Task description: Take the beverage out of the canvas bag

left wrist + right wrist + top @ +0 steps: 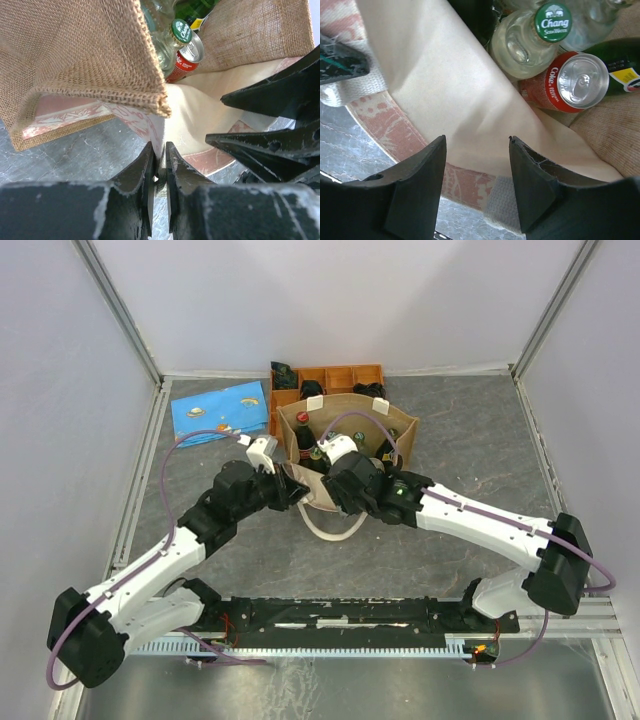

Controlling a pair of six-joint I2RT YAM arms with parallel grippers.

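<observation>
The canvas bag (405, 425) stands open at the back middle, its near wall pulled down toward the arms. Inside lie a red cola can (572, 82), a clear bottle with a green cap (552, 22) and a dark green bottle (620, 62). The can (187, 57) also shows in the left wrist view, past the burlap wall (90, 50). My left gripper (159, 152) is shut on the bag's near rim, with the pink patterned fabric pinched between its fingers. My right gripper (476, 145) stands open just over the cream lining (445, 85), short of the can and holding nothing.
An orange compartmented tray (340, 377) sits right behind the bag. A flat blue patterned cloth (218, 410) lies at the back left. A cream handle loop (335, 530) lies on the table in front of the bag. Both grippers crowd the near rim.
</observation>
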